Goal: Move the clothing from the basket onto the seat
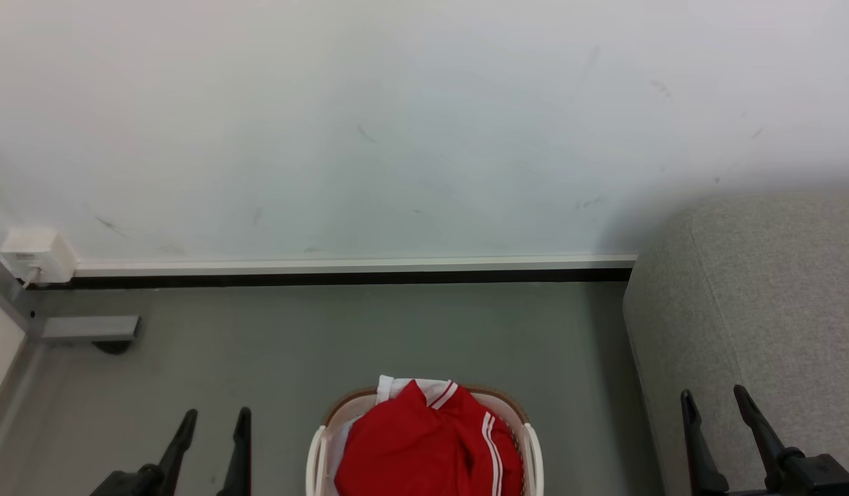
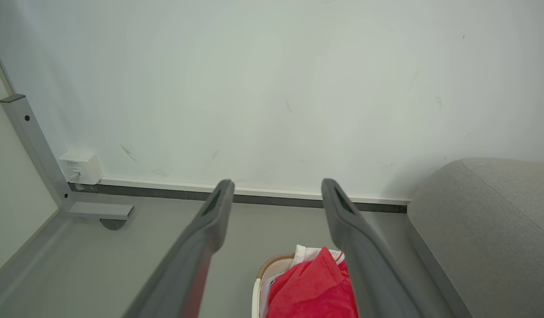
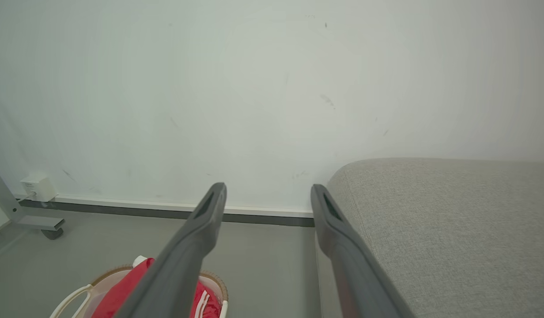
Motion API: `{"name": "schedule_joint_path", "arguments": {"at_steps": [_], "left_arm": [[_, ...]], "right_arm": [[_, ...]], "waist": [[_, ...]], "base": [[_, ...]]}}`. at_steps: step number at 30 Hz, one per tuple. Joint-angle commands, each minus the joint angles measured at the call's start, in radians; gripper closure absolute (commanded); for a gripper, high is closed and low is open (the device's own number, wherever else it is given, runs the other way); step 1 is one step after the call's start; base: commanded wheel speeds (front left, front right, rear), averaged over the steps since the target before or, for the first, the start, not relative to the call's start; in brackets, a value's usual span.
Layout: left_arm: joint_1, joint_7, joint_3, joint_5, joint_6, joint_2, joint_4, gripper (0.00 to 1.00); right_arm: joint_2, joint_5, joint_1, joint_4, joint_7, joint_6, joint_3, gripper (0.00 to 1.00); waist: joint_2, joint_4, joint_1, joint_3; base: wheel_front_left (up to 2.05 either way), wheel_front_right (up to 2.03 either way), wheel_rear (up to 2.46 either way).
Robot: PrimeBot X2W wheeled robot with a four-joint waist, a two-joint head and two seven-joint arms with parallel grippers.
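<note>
Grey floor (image 1: 397, 331) w/ basket (image 1: 510, 406), clothing (image 1: 424, 448) prob. filling it.

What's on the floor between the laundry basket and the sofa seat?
Nothing. A bare strip of grey floor separates the basket from the seat, clearest in the head view.

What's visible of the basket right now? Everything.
The basket is white plastic with a brown braided-look rim and white loop handles at its sides. It stands upright on the grey floor, left of the seat and apart from it, cut off by the head view's bottom edge. Red clothing with white stripes is heaped in it, above the rim. The left gripper and right gripper flank it, jaws open, not touching it.
</note>
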Motion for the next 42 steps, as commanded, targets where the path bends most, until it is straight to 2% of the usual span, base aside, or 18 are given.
{"name": "schedule_joint_path", "arguments": {"at_steps": [1,20,42], "left_arm": [[0.007,-0.012,0.005,0.015,-0.005,-0.001,0.005,0.0],[0.02,-0.045,0.034,0.117,-0.035,-0.022,0.041,0.0],[0.013,-0.043,0.045,0.098,-0.039,-0.034,0.057,0.0]], "right_arm": [[-0.01,-0.015,0.008,0.001,-0.009,-0.002,0.003,0.0],[-0.011,-0.1,0.018,0.036,-0.046,-0.002,0.017,0.0],[-0.01,-0.073,0.003,0.028,-0.042,-0.002,0.014,0.0]], "waist": [[-0.0001,0.002,0.0,0.0],[-0.0001,0.001,0.0,0.0],[-0.0001,-0.012,0.0,0.017]], "base": [[0.0,0.0,0.0],[0.0,0.0,0.0],[0.0,0.0,0.0]]}}
